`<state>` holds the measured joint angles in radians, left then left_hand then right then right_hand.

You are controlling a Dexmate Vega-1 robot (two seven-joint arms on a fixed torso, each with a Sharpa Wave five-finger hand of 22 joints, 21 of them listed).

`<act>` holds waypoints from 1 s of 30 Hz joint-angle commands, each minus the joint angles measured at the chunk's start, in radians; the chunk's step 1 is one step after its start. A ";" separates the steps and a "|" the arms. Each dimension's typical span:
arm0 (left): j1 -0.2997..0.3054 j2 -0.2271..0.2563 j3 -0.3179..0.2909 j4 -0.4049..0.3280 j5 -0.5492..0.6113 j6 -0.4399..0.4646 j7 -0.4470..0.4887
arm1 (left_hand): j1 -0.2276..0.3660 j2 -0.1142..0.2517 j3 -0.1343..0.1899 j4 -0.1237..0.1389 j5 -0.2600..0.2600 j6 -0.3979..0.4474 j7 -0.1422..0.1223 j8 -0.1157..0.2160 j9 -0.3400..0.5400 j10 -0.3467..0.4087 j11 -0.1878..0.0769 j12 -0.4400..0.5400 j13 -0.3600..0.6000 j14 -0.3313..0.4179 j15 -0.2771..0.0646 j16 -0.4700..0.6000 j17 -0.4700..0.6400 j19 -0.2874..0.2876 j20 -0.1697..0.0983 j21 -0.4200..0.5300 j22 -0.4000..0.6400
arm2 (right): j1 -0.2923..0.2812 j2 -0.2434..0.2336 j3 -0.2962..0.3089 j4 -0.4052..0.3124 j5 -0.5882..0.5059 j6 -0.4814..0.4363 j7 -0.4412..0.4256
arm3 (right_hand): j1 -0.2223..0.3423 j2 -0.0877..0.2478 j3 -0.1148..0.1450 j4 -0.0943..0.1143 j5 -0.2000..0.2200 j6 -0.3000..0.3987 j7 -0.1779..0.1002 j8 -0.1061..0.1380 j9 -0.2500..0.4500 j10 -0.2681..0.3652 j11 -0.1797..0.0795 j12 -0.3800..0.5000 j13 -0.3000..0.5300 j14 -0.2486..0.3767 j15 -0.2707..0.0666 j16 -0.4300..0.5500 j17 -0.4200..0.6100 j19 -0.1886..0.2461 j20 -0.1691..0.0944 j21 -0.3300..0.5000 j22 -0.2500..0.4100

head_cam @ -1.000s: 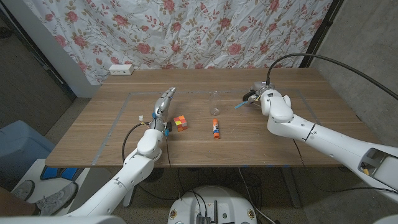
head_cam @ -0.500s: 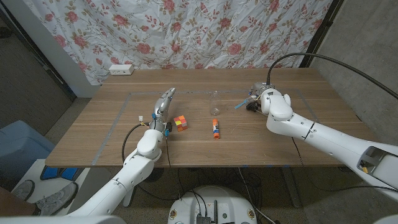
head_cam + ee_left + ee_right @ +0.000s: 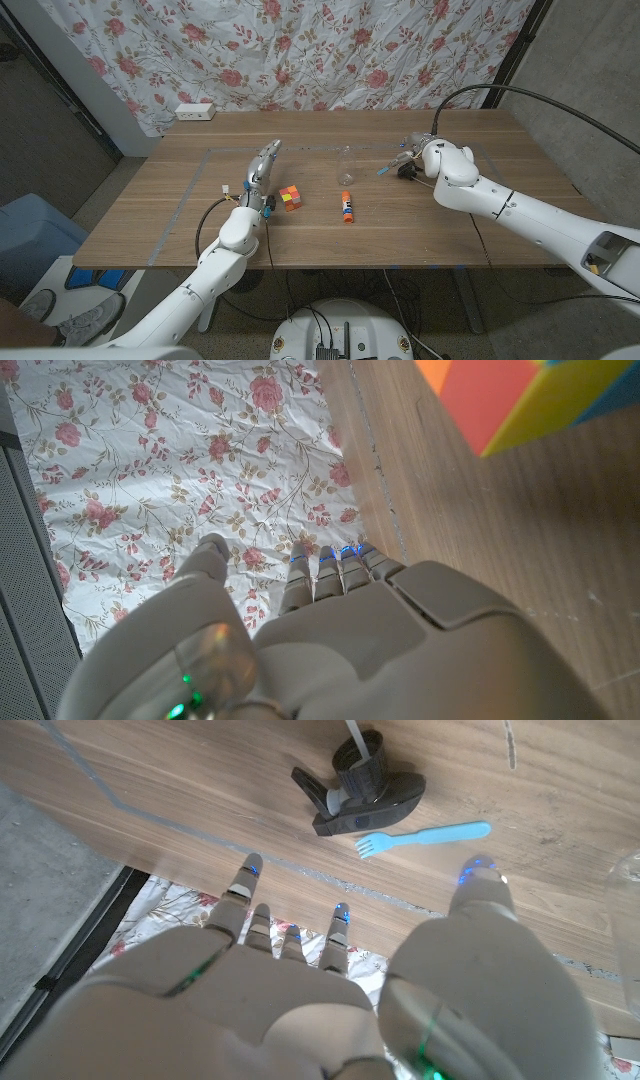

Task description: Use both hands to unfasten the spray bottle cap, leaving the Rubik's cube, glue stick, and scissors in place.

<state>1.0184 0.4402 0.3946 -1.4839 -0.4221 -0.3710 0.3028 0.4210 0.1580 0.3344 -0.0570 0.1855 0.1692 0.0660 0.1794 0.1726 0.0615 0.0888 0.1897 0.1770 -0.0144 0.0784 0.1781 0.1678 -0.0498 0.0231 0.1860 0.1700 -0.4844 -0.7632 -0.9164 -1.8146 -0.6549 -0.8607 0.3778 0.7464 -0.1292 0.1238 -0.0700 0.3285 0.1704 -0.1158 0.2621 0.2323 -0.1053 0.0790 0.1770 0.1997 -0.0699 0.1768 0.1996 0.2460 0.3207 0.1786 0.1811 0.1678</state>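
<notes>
Standing beside one Rubik's cube (image 3: 289,198), the left hand (image 3: 262,172) holds nothing, fingers extended. One glue stick (image 3: 346,207) lies mid-bench (image 3: 160,215), one clear bottle (image 3: 346,161) behind it. Rightward, one black spray cap (image 3: 358,792) lies detached beside a blue fork (image 3: 422,835), before the empty, spread right hand (image 3: 415,155).

Right hand (image 3: 428,157) now farther right, off the black spray cap (image 3: 358,792) beside the blue fork (image 3: 421,836).
</notes>
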 commanded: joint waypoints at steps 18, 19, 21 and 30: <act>-0.055 0.004 -0.011 0.077 -0.042 -0.036 -0.078 | -0.032 0.006 0.016 0.003 0.006 -0.031 0.005 -0.006 0.001 -0.020 -0.006 -0.002 0.001 -0.021 -0.003 -0.004 0.002 -0.009 -0.022 0.002 0.001 | -0.215 -0.022 0.283 0.040 0.421 0.368 -0.410 | -0.143 0.042 -0.044 0.060 0.005 -0.060 -0.017 -0.056 -0.029 0.086 -0.073 0.041 -0.007 0.025 -0.082 0.019 -0.011 -0.014 -0.059 0.003 -0.002; -0.057 0.005 -0.011 0.079 -0.041 -0.036 -0.079 | -0.033 0.006 0.017 0.003 0.006 -0.031 0.006 -0.005 0.001 -0.020 -0.006 -0.002 0.001 -0.021 -0.003 -0.004 0.002 -0.008 -0.021 0.002 0.001 | -0.222 -0.022 0.289 0.043 0.432 0.382 -0.423 | -0.146 0.044 -0.045 0.061 0.004 -0.060 -0.017 -0.057 -0.031 0.096 -0.076 0.043 -0.008 0.031 -0.090 0.021 -0.013 -0.012 -0.062 0.003 -0.003; -0.061 0.005 -0.012 0.085 -0.045 -0.040 -0.086 | -0.034 0.007 0.018 0.004 0.006 -0.028 0.005 -0.004 0.001 -0.019 -0.005 -0.001 0.001 -0.021 -0.003 -0.003 0.002 -0.008 -0.020 0.002 0.001 | -0.234 -0.019 0.303 0.053 0.457 0.408 -0.444 | -0.152 0.047 -0.047 0.063 0.002 -0.056 -0.021 -0.057 -0.033 0.106 -0.078 0.045 -0.008 0.034 -0.099 0.021 -0.015 -0.013 -0.069 0.003 -0.003; -0.074 0.001 -0.014 0.119 -0.064 -0.059 -0.114 | -0.042 0.011 0.021 0.006 0.007 -0.029 0.005 -0.003 0.001 -0.019 -0.008 0.000 0.001 -0.018 -0.002 -0.002 0.003 -0.009 -0.020 0.002 0.001 | -0.266 0.007 0.354 0.130 0.576 0.561 -0.510 | -0.189 0.068 -0.052 0.081 -0.011 -0.046 -0.029 -0.060 -0.040 0.134 -0.090 0.046 -0.012 0.050 -0.123 0.026 -0.020 -0.015 -0.096 0.002 -0.003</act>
<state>0.9626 0.4429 0.3834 -1.4034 -0.4626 -0.4105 0.2273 0.3897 0.1685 0.3469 -0.0525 0.1855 0.1445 0.0733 0.1732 0.1726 0.0441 0.0823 0.1897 0.1770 -0.0323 0.0713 0.1733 0.1678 -0.0586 0.0068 0.1860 0.1700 -0.7004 -0.7796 -0.6302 -1.7559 -0.2159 -0.4660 -0.0331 0.5723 -0.0668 0.0709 0.0031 0.3211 0.1207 -0.1375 0.2030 0.1915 0.0163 -0.0106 0.2158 0.1858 -0.0231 0.0622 0.2197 0.2260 0.3050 0.0940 0.1812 0.1629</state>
